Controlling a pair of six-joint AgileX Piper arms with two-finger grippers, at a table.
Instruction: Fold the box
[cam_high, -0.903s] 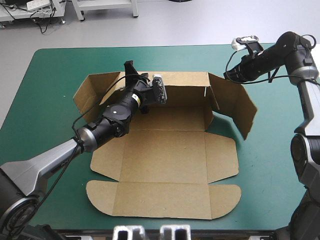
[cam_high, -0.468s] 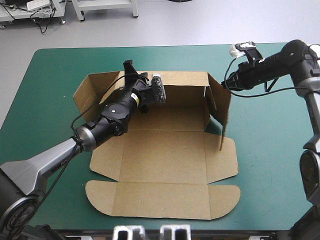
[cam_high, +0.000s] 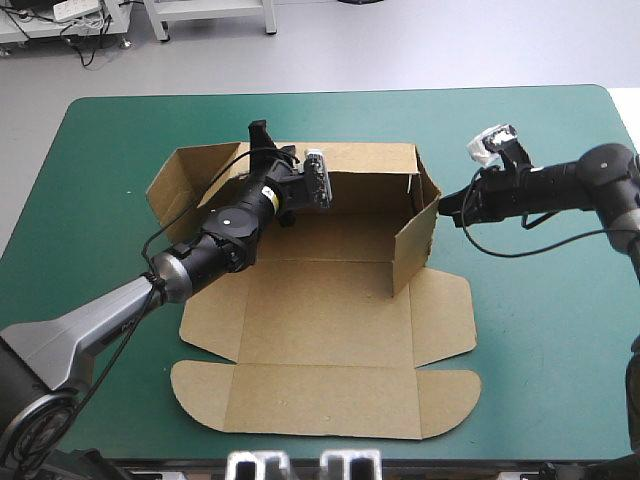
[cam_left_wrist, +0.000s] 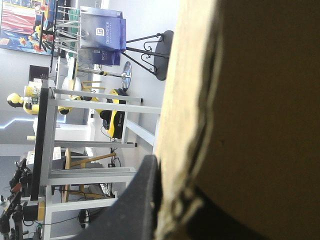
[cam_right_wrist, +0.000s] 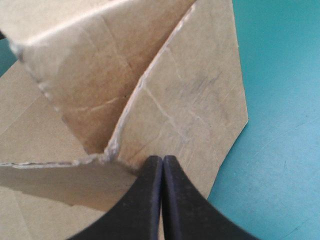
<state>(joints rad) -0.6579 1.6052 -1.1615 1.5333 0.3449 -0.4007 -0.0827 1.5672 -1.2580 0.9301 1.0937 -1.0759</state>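
Brown cardboard box (cam_high: 330, 340), base flat, back wall (cam_high: 365, 165) upright, left gripper (cam_high: 262, 142) pinching its frayed edge, right gripper (cam_right_wrist: 162, 160) pressed together, tip against creased side flap (cam_high: 415, 245)

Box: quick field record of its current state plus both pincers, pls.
box: brown, partly folded, on the teal-green table
back wall: raised
right end flap: upright, swung inward across the base
left end flap: splayed outward
front panels and lid: flat on the table
left pincer: shut on the back wall's top edge
right pincer: shut, tip against the right end flap's outer face, near the corner fold
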